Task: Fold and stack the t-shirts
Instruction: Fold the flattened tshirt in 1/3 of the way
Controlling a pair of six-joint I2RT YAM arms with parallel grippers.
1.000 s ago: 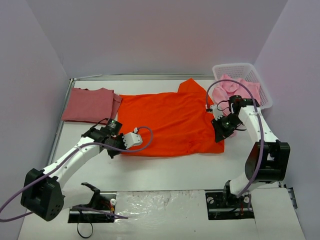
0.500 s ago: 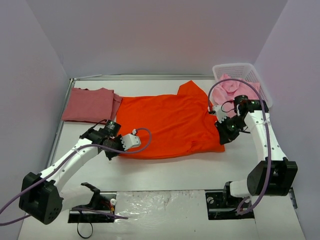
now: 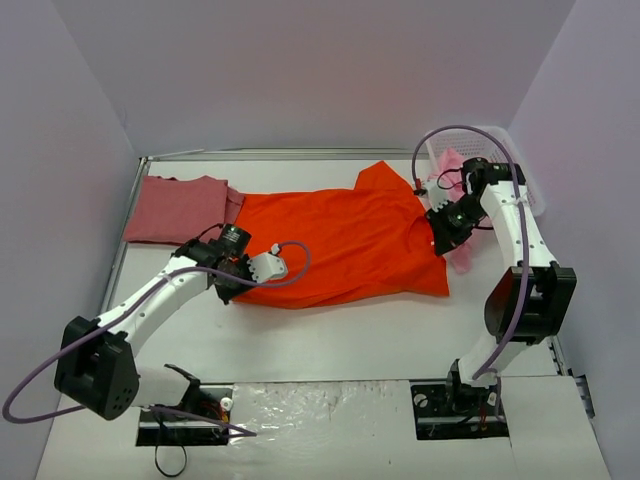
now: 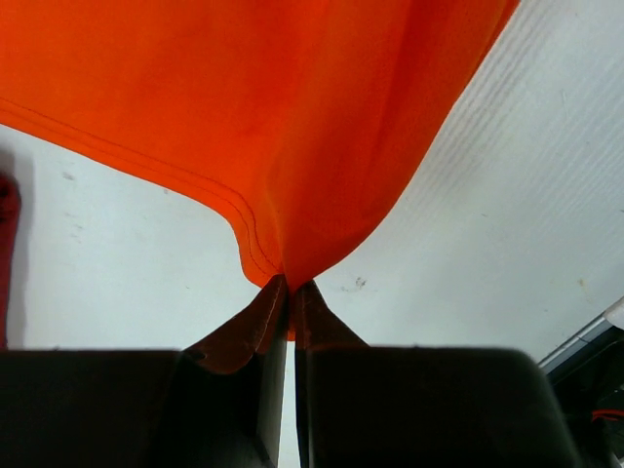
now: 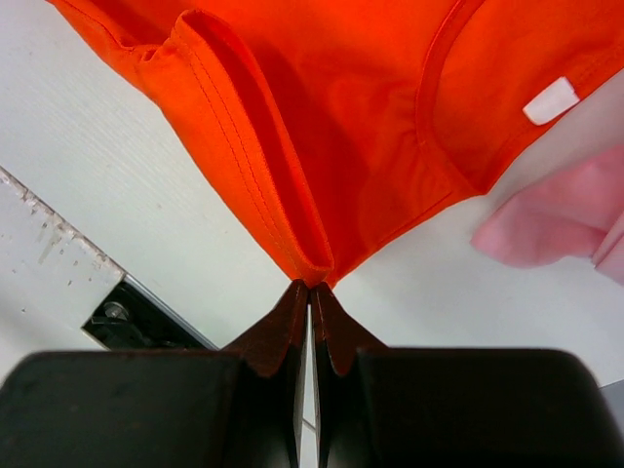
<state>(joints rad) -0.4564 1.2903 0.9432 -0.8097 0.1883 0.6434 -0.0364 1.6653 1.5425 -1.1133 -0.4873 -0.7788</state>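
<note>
A bright orange-red t-shirt [image 3: 340, 245] lies spread across the middle of the table. My left gripper [image 3: 232, 288] is shut on its near left hem corner [image 4: 278, 263], and that corner is raised off the table. My right gripper [image 3: 440, 238] is shut on a sleeve hem [image 5: 317, 261] at the shirt's right side, close to the collar with its white label [image 5: 551, 100]. A dusty rose-red t-shirt [image 3: 180, 208] lies folded at the back left. Light pink t-shirts [image 3: 455, 168] spill out of the basket, and a pink fold [image 5: 556, 219] lies next to my right gripper.
The white lattice basket [image 3: 506, 134] stands at the back right, mostly hidden behind my right arm. Grey walls close in the table on three sides. A dark slot at the table's edge [image 5: 127, 317] shows in the right wrist view.
Both grippers have moved toward the back of the table, each carrying its hold on the orange-red shirt. The shirt's near edge has come up and back with them.
</note>
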